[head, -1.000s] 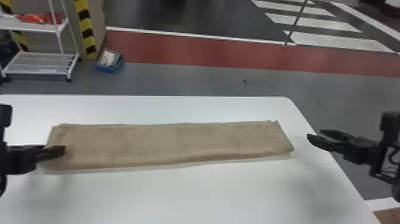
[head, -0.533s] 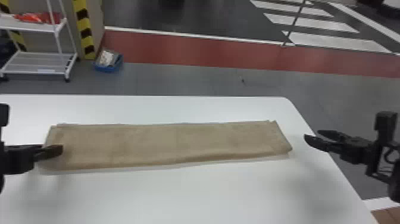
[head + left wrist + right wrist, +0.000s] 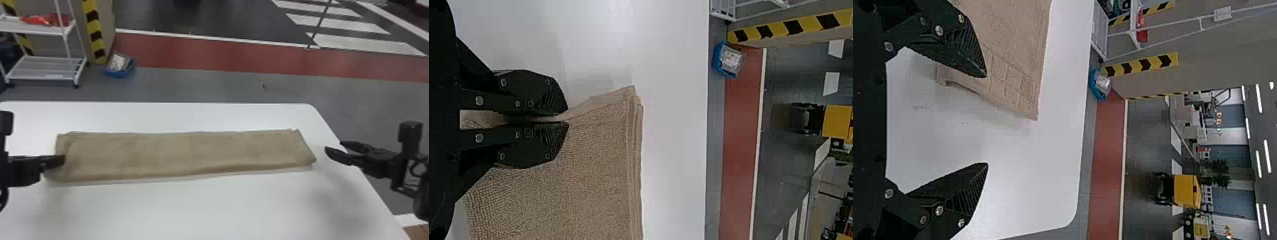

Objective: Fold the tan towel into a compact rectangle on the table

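Note:
The tan towel [image 3: 185, 153] lies as a long, narrow folded strip across the white table. At its left end is my left gripper [image 3: 63, 160]. In the left wrist view, the left gripper [image 3: 566, 119] is shut with a bit of the end of the towel [image 3: 594, 170] pinched between its fingers. Just off the towel's right end, above the table's right edge, my right gripper [image 3: 333, 148] stands open. Nothing is between the fingers of the right gripper [image 3: 987, 120] in the right wrist view, where the towel's stitched corner [image 3: 1013, 85] lies beside one finger.
The white table [image 3: 204, 207] has its rounded far corner and right edge near the right gripper. On the floor beyond stand a white shelf rack [image 3: 44, 68] and a blue bin [image 3: 119, 74], beside a striped yellow-black post [image 3: 94, 32].
The right gripper has shifted slightly left, closer to the towel's right end. The left gripper has closed at the towel's left end. The folded strip keeps its shape.

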Controlling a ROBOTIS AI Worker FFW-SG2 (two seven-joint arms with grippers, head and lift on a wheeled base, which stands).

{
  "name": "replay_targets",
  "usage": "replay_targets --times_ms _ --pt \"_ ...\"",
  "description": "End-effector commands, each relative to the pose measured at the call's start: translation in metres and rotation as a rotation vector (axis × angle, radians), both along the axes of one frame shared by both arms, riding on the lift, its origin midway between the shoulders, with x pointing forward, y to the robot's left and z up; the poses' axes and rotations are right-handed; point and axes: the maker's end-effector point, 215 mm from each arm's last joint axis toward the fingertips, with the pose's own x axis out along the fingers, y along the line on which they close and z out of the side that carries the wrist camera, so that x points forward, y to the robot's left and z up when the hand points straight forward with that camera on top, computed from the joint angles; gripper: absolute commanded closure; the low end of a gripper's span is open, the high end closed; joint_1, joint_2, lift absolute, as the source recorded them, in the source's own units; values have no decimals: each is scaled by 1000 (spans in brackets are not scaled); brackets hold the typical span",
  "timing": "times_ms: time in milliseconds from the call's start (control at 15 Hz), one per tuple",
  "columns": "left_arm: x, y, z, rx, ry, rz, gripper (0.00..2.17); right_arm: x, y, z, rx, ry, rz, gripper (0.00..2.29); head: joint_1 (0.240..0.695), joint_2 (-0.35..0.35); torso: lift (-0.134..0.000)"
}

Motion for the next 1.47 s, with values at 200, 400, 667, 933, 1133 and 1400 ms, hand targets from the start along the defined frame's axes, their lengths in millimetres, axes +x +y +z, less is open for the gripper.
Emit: replay_targets --times_ms 200,400,667,933,1133,1400 --pt "2 -36 19 -220 -32 -20 1862 -1 3 1 6 -4 3 289 695 -222 -124" --pt "8 -83 44 -394 -66 -66 1862 -2 6 2 6 -11 9 289 695 -249 -124" --pt "14 -151 66 -532 -79 -126 1858 -5 6 2 1 -31 18 289 695 -305 -124" --pt "4 -238 63 -543 -40 -214 1858 -10 4 5 -12 -57 27 289 695 -350 -124" --pt "6 -309 82 -529 -66 -277 1858 -15 1 9 -25 -92 37 289 695 -350 -124" --pt "18 -334 83 -453 -112 -278 1858 -20 -6 21 -58 -143 61 289 695 -350 -124"
